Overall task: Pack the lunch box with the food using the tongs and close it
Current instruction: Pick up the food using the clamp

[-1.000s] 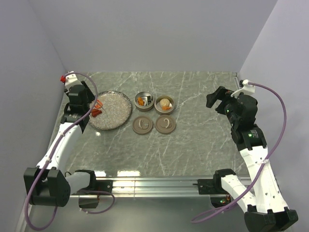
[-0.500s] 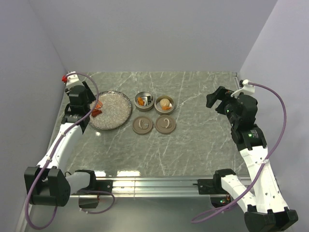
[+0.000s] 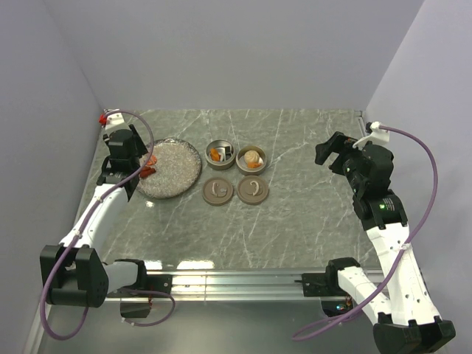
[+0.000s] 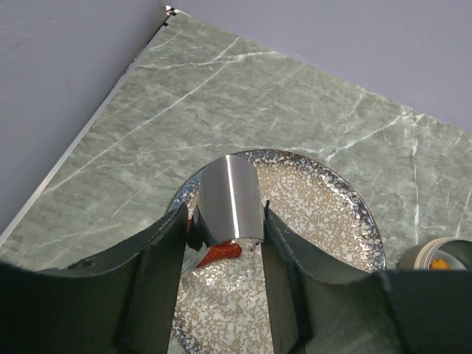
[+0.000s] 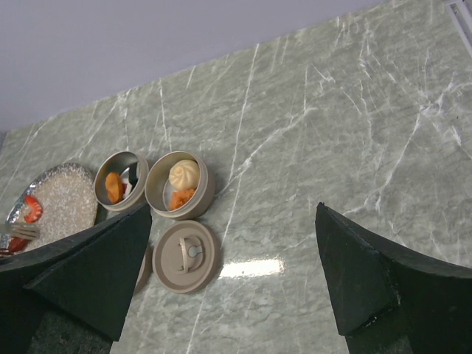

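Note:
My left gripper [image 4: 227, 221] is shut on the silvery tongs [image 4: 229, 198], held over the left side of the speckled plate [image 4: 332, 214]. A red piece of food [image 4: 220, 253] lies at the tongs' lower end; whether it is pinched I cannot tell. In the top view the left gripper [image 3: 139, 167] is at the plate's left rim, beside the red and orange food [image 3: 150, 165]. The lunch box is two open round tins: the left tin [image 3: 220, 154] holds orange food, the right tin [image 3: 251, 158] a white bun and an orange piece. My right gripper [image 5: 233, 214] hangs open and empty above the table's right side.
Two tan lids [image 3: 217, 191] [image 3: 253, 189] lie flat just in front of the tins. The left wall runs close behind the left arm, and the right wall stands beside the right arm [image 3: 369, 173]. Bare marble lies between the tins and the right arm.
The left wrist has shifted slightly to the right over the plate's left rim, still holding the tongs. The right arm, tins and lids have not moved.

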`<act>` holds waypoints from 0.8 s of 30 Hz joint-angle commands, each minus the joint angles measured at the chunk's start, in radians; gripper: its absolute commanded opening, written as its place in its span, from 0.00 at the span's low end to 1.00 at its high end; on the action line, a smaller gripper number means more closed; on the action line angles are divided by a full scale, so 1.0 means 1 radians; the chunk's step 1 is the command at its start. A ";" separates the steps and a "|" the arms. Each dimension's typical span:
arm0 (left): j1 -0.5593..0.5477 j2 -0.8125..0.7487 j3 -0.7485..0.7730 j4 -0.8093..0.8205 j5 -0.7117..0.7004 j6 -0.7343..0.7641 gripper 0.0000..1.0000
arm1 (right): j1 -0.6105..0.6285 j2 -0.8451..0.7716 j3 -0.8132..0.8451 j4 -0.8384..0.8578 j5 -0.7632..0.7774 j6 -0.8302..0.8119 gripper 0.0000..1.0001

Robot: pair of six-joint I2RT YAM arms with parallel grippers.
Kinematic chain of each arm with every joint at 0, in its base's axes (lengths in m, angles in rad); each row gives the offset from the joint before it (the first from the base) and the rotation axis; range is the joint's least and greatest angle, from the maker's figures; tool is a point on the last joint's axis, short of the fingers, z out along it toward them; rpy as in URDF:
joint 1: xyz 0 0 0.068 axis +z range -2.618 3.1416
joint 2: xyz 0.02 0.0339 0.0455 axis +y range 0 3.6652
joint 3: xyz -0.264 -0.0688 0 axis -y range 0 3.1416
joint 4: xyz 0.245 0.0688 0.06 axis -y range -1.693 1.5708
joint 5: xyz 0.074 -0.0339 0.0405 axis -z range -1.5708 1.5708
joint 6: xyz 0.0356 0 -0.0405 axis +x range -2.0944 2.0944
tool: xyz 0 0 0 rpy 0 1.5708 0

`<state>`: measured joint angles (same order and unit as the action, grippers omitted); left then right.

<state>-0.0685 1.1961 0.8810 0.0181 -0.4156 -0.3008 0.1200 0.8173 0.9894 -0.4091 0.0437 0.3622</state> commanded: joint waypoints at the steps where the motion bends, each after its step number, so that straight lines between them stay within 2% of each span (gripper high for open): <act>1: 0.003 0.002 -0.005 0.072 -0.002 0.023 0.48 | 0.003 -0.010 0.029 0.013 0.010 -0.002 0.99; 9: 0.003 0.007 -0.001 0.079 0.001 0.040 0.35 | 0.003 -0.012 0.031 0.009 0.013 -0.002 0.99; 13: 0.003 -0.016 0.027 0.056 0.014 0.045 0.24 | 0.003 -0.014 0.032 0.010 0.016 -0.002 0.99; 24: -0.048 -0.095 0.096 -0.049 0.069 0.008 0.21 | 0.003 -0.004 0.020 0.033 0.002 0.012 0.99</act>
<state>-0.0895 1.1389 0.9173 -0.0319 -0.3794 -0.2771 0.1200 0.8173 0.9894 -0.4114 0.0437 0.3676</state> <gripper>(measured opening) 0.403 0.988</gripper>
